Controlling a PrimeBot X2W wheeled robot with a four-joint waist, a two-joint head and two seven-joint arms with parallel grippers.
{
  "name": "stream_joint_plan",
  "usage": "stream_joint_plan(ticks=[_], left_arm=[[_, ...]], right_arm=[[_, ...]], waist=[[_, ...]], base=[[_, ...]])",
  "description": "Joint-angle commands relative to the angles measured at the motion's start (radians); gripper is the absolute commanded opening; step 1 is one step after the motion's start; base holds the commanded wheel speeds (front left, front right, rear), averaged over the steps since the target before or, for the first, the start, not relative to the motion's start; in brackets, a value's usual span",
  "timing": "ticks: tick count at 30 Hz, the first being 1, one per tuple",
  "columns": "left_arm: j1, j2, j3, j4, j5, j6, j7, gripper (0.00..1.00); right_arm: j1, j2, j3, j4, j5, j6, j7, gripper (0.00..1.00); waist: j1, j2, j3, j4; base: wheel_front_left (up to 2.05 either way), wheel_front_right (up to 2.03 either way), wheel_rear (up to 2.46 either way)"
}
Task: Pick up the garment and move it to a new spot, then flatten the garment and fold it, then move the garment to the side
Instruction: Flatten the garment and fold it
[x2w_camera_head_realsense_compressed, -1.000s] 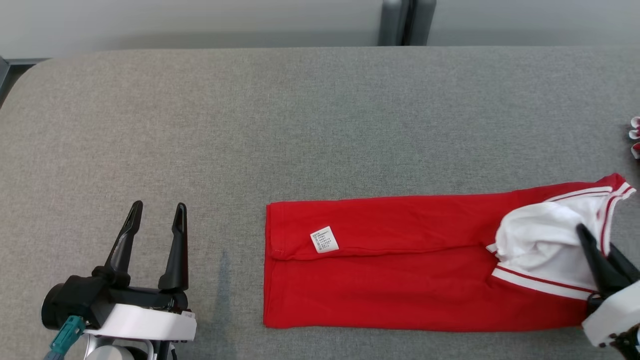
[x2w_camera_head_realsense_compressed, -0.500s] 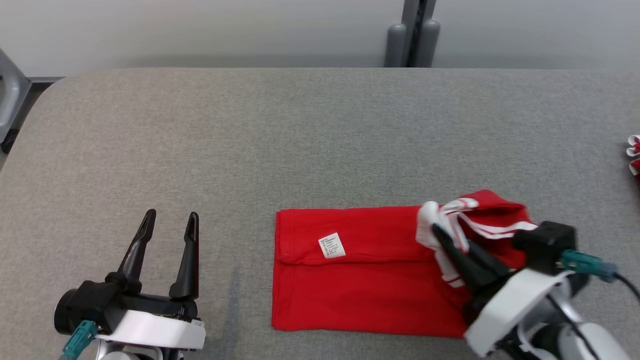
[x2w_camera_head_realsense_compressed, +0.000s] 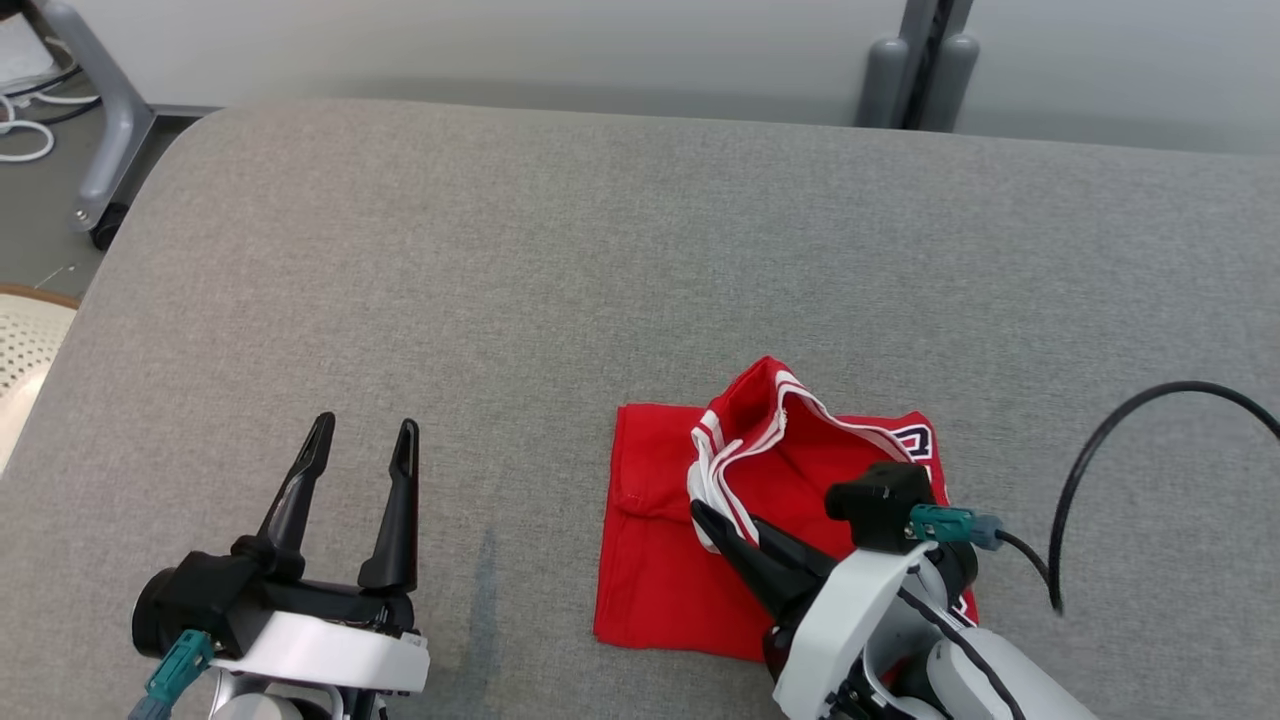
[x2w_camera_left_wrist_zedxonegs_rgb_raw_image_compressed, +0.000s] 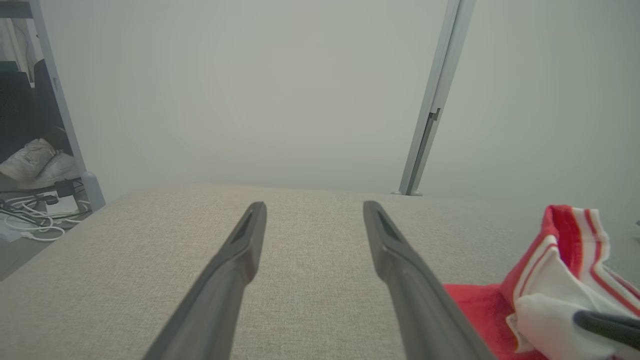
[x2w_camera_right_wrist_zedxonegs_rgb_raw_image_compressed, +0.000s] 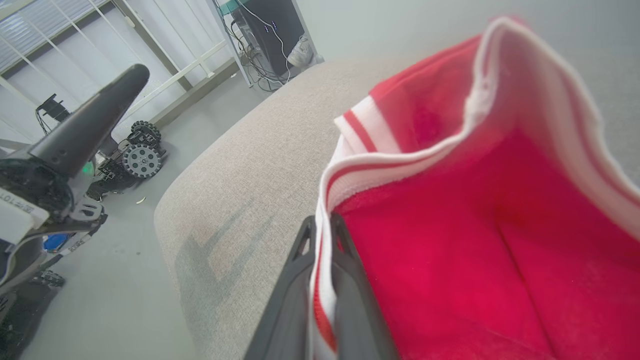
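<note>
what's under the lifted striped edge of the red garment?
The right gripper holds the striped edge above the flat lower layer of the red garment, on the grey table. Anything beneath the raised fold is covered.

the garment (x2w_camera_head_realsense_compressed: 680, 560) is bright red with white stripes along its edge. the table (x2w_camera_head_realsense_compressed: 500, 250) is grey. the gripper fingers (x2w_camera_head_realsense_compressed: 400, 510) are black, and the cable (x2w_camera_head_realsense_compressed: 1100, 450) is black too.

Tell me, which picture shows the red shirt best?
The head view: nearly the whole red shirt lies on the grey table, half folded, the right hand pinching its striped edge. The right wrist view shows that edge close up; the left wrist view catches a bunched corner.
</note>
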Motion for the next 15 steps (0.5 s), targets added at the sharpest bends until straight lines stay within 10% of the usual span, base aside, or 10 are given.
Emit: stream_joint_plan(ticks=[1, 8, 10, 11, 15], left_arm=[[-0.013, -0.001, 0.001, -0.001, -0.001, -0.006, -0.001, 1.0], [-0.032, -0.006, 0.005, 0.007, 0.005, -0.011, -0.001, 1.0], [-0.031, -0.009, 0.007, 0.01, 0.006, -0.013, -0.001, 1.0], [-0.029, -0.01, 0.008, 0.012, 0.007, -0.013, -0.001, 1.0], [-0.022, -0.013, 0.014, 0.017, 0.012, -0.013, -0.001, 1.0]], right_arm=[[-0.021, 0.004, 0.004, 0.024, 0.014, 0.0, -0.019, 0.0], [-0.082, 0.02, 0.058, 0.135, 0.044, 0.0, -0.095, 0.0], [-0.096, 0.023, 0.075, 0.151, 0.05, 0.0, -0.113, 0.82], [-0.104, 0.022, 0.087, 0.152, 0.05, 0.0, -0.127, 1.0], [-0.123, 0.01, 0.106, 0.132, 0.037, 0.0, -0.186, 1.0]], waist=[[0.0, 0.0, 0.011, 0.011], [0.0, 0.0, 0.029, 0.023], [0.0, 0.0, 0.03, 0.024], [0.0, 0.0, 0.03, 0.023], [0.0, 0.0, 0.022, 0.014]], base=[[0.0, 0.0, 0.0], [0.0, 0.0, 0.0], [0.0, 0.0, 0.0], [0.0, 0.0, 0.0], [0.0, 0.0, 0.0]])
